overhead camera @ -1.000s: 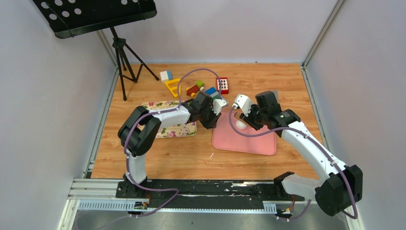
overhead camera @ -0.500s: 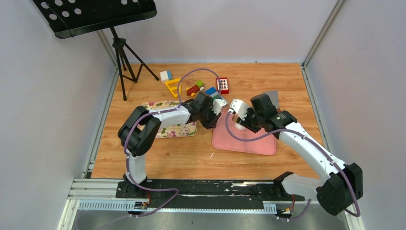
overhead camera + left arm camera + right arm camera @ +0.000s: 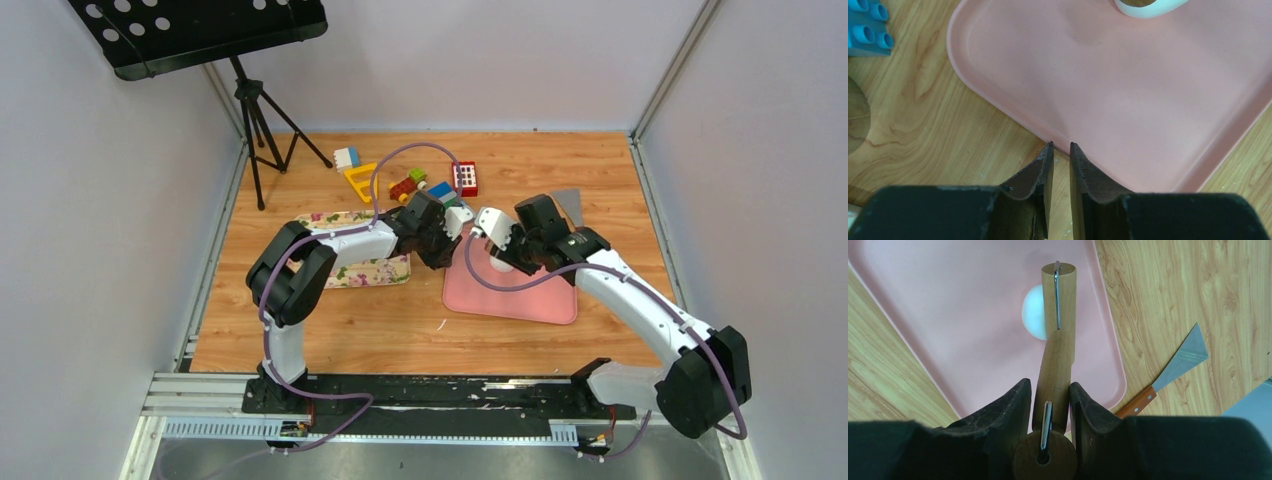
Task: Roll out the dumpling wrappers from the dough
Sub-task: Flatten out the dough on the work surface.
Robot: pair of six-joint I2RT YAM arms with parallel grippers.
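Observation:
The dough [image 3: 1033,312] is a white ball on the pink mat [image 3: 973,305]. My right gripper [image 3: 1050,390] is shut on the handle of a wooden roller [image 3: 1058,340], whose far end rests on the ball's right side. In the top view the right gripper [image 3: 500,255] covers the back part of the dough. My left gripper [image 3: 1061,145] is slightly open and empty, its tips at the near-left edge of the mat [image 3: 1123,90]. The dough's edge [image 3: 1148,9] shows at the top of the left wrist view. No round wrappers are in view.
A metal scraper [image 3: 1168,370] with a wooden handle lies on the wood behind the mat's right end in the top view [image 3: 568,203]. Toy blocks [image 3: 440,185] lie behind the mat, a floral cloth [image 3: 365,270] to its left, a tripod [image 3: 260,130] at far left.
My right gripper has moved down a little with the roller. The left arm has not moved.

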